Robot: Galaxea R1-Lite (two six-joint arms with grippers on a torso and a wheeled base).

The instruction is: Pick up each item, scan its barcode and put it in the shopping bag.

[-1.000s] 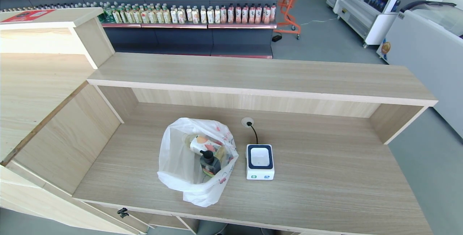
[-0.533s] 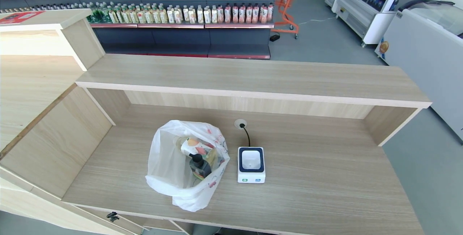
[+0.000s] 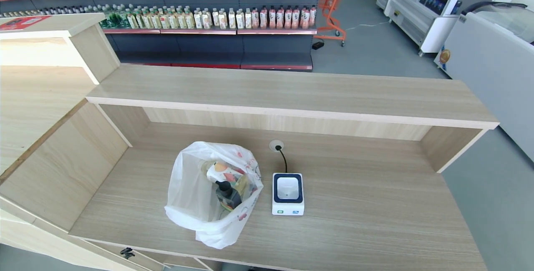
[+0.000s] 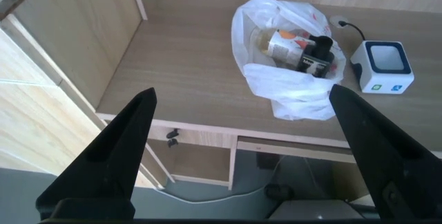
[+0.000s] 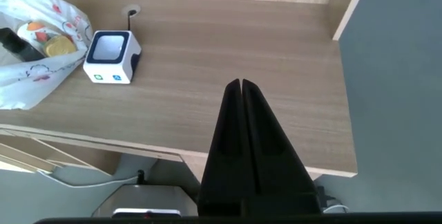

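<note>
A white plastic shopping bag (image 3: 200, 204) (image 4: 290, 79) (image 5: 34, 65) stands open on the wooden counter (image 3: 354, 204). Inside it lie a pale bottle with a fruit label (image 3: 223, 173) (image 4: 284, 43) and a dark pump bottle (image 3: 227, 193) (image 4: 314, 54). A white barcode scanner (image 3: 288, 193) (image 4: 385, 65) (image 5: 110, 57) with a dark-rimmed window sits just right of the bag, its cable running to a hole behind. My left gripper (image 4: 242, 148) hangs open off the counter's front edge, back from the bag. My right gripper (image 5: 242, 113) is shut and empty over the counter's front right part.
A raised wooden ledge (image 3: 292, 91) walls the back of the counter and side panels close both ends. Store shelves of bottles (image 3: 208, 16), an orange cart (image 3: 333, 8) and freezers (image 3: 479, 45) stand beyond. Bare counter surface lies right of the scanner.
The head view has shifted, so bag and scanner sit further left and lower in it. Nothing on the counter has moved by itself.
</note>
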